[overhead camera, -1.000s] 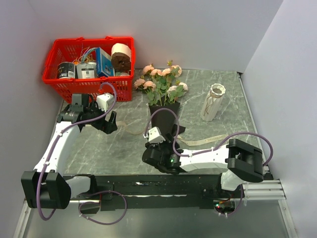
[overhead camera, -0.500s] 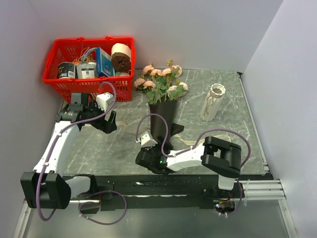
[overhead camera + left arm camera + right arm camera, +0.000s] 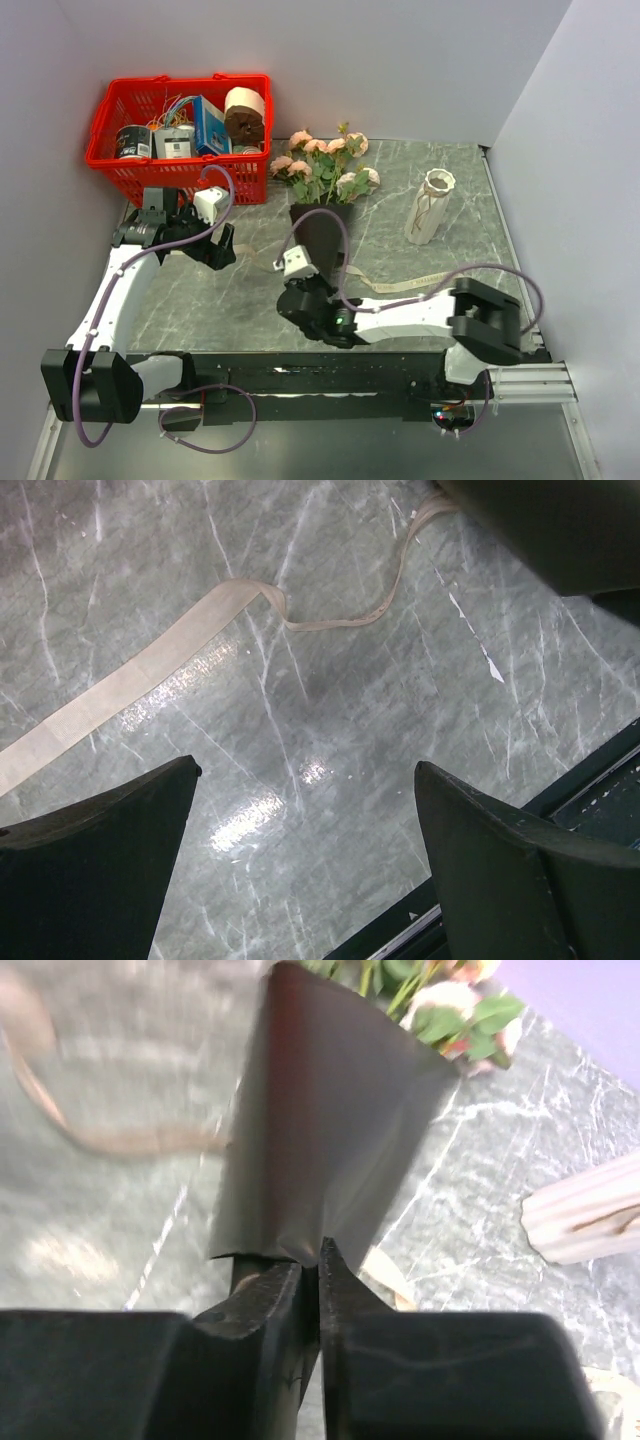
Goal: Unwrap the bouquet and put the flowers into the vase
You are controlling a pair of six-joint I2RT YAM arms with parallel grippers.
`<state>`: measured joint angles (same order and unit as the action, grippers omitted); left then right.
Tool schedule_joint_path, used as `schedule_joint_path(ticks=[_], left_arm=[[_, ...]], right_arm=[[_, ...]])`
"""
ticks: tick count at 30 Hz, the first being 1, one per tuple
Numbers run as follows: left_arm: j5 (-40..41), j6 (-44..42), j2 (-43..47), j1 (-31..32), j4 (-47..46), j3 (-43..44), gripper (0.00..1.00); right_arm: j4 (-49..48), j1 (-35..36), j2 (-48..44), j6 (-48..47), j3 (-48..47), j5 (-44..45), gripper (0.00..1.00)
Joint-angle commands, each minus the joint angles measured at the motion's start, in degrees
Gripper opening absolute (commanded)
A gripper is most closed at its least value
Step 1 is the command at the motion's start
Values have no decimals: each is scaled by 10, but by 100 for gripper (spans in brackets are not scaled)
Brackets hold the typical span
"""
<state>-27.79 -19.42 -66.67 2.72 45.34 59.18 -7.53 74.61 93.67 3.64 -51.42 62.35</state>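
Note:
The bouquet point(image 3: 322, 190) lies at the middle of the table, its pale pink flowers point(image 3: 325, 162) pointing to the back and its dark paper wrap point(image 3: 320, 228) toward me. My right gripper point(image 3: 312, 285) is shut on the wrap's lower edge; in the right wrist view its jaws point(image 3: 318, 1265) pinch the dark sheet point(image 3: 320, 1130), with the flowers point(image 3: 440, 1010) beyond. The white vase point(image 3: 430, 205) stands upright to the right, apart from the bouquet, and shows at the edge point(image 3: 590, 1218) of that view. My left gripper point(image 3: 150, 228) hovers open over bare table point(image 3: 300, 810) at the left, holding nothing.
A red basket point(image 3: 105, 160) with cans, boxes and a toilet-paper roll point(image 3: 243, 112) stands at the back left. A loose cream ribbon point(image 3: 400, 287) trails across the table, also under the left gripper point(image 3: 150, 670). Walls close in on the left, back and right.
My right gripper has closed on the lower edge of the wrap, and the arm has swung. The wrap has shifted slightly left. The left arm has not moved.

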Motion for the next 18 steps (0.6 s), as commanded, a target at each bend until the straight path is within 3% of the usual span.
schedule_joint_path(ticks=[1, 3, 4, 5, 6, 7, 9, 10, 13, 18], left_arm=[[-9, -11, 11, -1, 5, 23, 96], [-9, -12, 10, -1, 5, 23, 96], [-13, -12, 10, -1, 6, 23, 96], [-13, -11, 9, -1, 6, 23, 96], [-13, -12, 10, -1, 3, 22, 96], [-16, -12, 9, -1, 2, 22, 96], [-16, -11, 8, -1, -3, 17, 96], [-17, -11, 5, -1, -4, 17, 96], [-21, -8, -1, -1, -6, 20, 96], [-24, -3, -2, -1, -8, 24, 96]], right_arm=[[-1, 4, -103, 65, 12, 47, 11], [75, 12, -151, 150, 9, 50, 12], [193, 13, -166, 260, 6, 51, 17], [250, 19, -179, 324, 4, 45, 21], [315, 21, -199, 386, 2, 38, 29], [398, 25, -206, 483, 7, 32, 45], [474, 38, -212, 560, 20, 18, 58], [503, 42, -212, 619, 25, 13, 70], [559, 61, -194, 657, 30, -7, 78], [588, 81, -147, 657, -11, 7, 84]])
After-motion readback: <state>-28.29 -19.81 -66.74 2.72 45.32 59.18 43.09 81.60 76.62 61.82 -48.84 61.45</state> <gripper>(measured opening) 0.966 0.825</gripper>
